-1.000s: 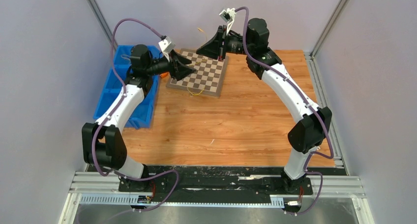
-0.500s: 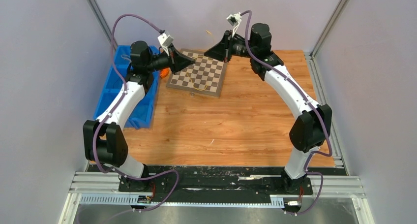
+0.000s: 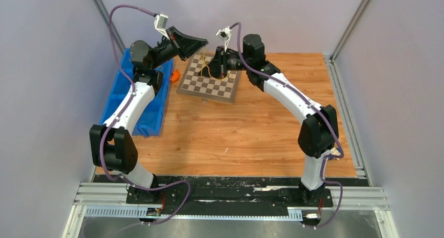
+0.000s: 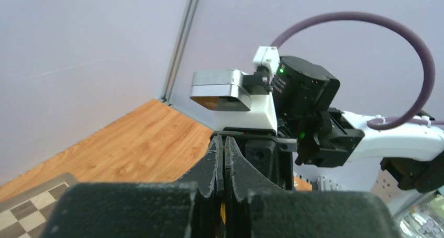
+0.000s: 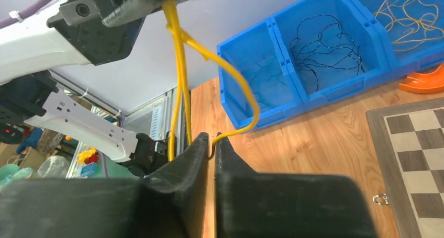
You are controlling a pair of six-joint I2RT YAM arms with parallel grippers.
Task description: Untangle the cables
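Left gripper (image 4: 224, 144) is clenched on the yellow cable (image 5: 180, 65), raised above the chessboard's (image 3: 209, 86) far-left corner. A bit of yellow shows between its fingers in the left wrist view. Right gripper (image 5: 211, 139) is clamped on the same cable, lower, over the board, facing the left gripper. From the right fingers the cable runs up to the left gripper as a doubled strand, one side bowing out in a loop. In the top view it hangs in thin yellow loops between the two grippers, above the board; cannot tell whether it touches the board. Blue bin (image 5: 340, 89) sits at the left edge of the table (image 3: 251, 133), beside the board. Its compartments hold blue-grey wires (image 5: 256, 78), black wires (image 5: 324, 47) and yellow wires (image 5: 413, 8), one sort each. Orange thing (image 5: 424, 81) lies on the table between bin and board.
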